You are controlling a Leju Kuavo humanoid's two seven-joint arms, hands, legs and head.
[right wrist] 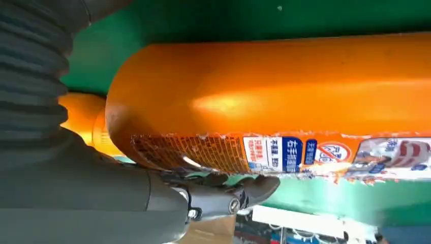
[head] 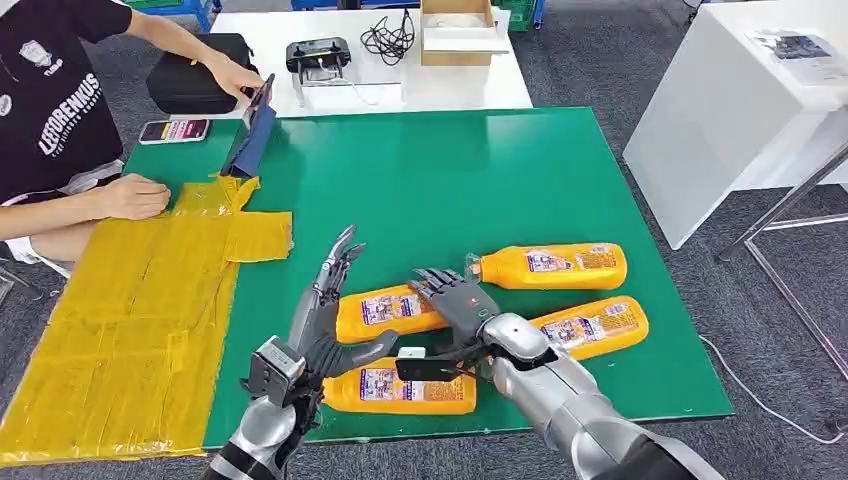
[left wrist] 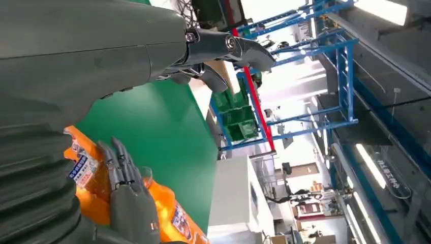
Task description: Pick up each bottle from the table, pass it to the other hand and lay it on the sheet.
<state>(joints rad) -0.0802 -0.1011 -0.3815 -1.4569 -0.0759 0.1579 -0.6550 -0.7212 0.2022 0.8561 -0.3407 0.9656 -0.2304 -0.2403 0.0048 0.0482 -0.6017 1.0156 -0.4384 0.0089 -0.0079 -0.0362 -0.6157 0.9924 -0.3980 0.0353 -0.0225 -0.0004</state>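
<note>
Green table (head: 480, 170): carries everything; both hands are over its near part.

Yellow sheet (head: 130, 320): lies flat, just to the left of the left hand. A person's hand (head: 135, 197) rests on its far end.

Four orange bottles, all lying on their sides on the green surface, none on the sheet:
- Far bottle (head: 553, 267): just beyond and right of the right hand, apart from it.
- Right bottle (head: 592, 326): just right of the right hand, partly behind the forearm.
- Middle bottle (head: 390, 312): between the two hands. The right hand (head: 455, 300) lies over its right end with fingers nearly straight; the right wrist view shows an orange body right against the palm, fingers beneath it. Whether the grip is closed, I cannot tell.
- Near bottle (head: 403, 390): just right of the left wrist, below the right hand.

Left hand (head: 325, 300): fingers straight and spread apart, pointing away from the robot, holding nothing; it stands just left of the middle bottle.
</note>
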